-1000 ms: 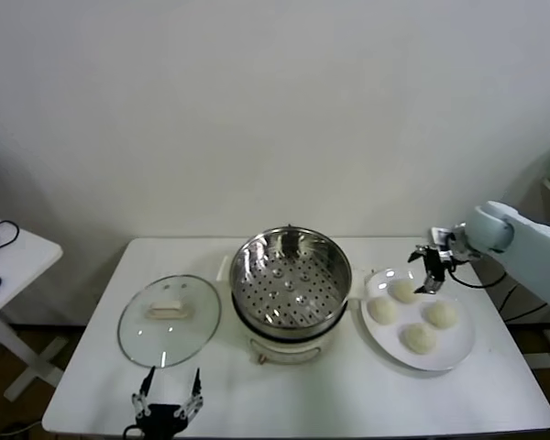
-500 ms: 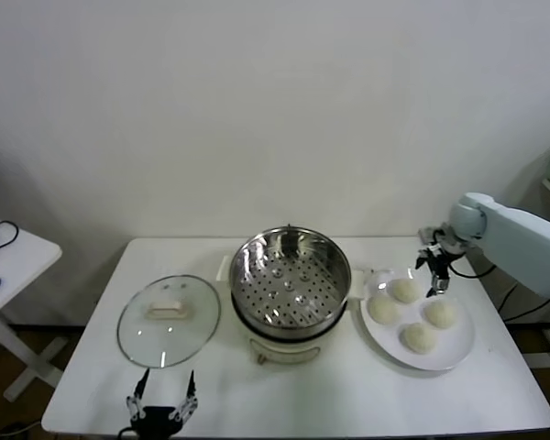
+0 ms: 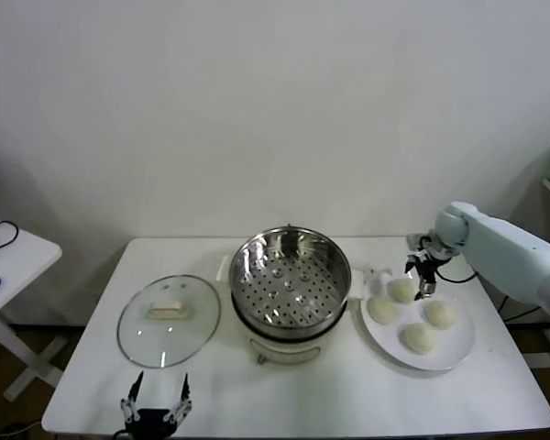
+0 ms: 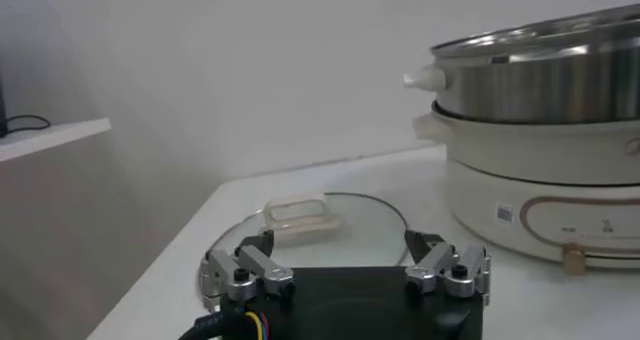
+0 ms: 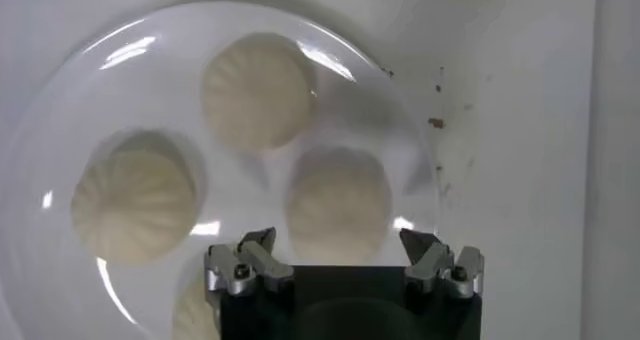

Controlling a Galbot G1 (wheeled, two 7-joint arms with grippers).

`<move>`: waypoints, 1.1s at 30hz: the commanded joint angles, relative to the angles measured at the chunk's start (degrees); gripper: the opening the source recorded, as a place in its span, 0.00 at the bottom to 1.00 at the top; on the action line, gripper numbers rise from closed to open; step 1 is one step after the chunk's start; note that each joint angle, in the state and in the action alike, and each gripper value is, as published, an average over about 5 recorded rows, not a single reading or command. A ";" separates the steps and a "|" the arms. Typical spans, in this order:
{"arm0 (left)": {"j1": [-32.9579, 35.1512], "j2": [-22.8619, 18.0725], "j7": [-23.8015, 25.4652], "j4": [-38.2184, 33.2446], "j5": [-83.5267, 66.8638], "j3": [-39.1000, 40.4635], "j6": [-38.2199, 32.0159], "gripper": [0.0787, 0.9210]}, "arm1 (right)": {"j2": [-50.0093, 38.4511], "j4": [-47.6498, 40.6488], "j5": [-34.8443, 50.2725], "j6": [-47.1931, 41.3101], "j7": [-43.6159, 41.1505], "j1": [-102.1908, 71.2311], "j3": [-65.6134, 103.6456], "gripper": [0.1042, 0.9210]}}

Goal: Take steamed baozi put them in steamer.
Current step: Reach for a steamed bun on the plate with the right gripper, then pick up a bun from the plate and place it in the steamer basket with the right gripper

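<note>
The right pincer (image 3: 423,271) hangs with its fingers spread wide over the far bun, holding nothing, likely lined up to take it; four small, smooth, cream-white pleated dough buns (image 5: 337,203) sit on a glossy flat white plate (image 3: 458,346); beside it on the white bench (image 3: 348,394) stands the empty shiny perforated steel steamer basket (image 3: 291,282); its round glass lid (image 3: 169,320) lies aside so the basket stays clear; the left pincer (image 4: 345,270) waits open at the near edge.
</note>
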 commanded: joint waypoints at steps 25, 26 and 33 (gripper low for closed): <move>-0.22 0.19 -0.68 1.46 1.31 -0.31 0.35 0.88 | 2.30 -1.20 -3.04 1.20 0.67 -1.99 3.32 0.59; -0.21 0.20 -0.70 1.47 1.38 -0.29 0.36 0.88 | 2.14 -0.86 -3.04 1.22 0.64 -1.95 3.27 0.59; -0.31 0.21 -0.85 1.61 1.50 -0.35 0.43 0.88 | -1.15 6.64 -3.28 2.96 0.24 3.40 -0.75 0.58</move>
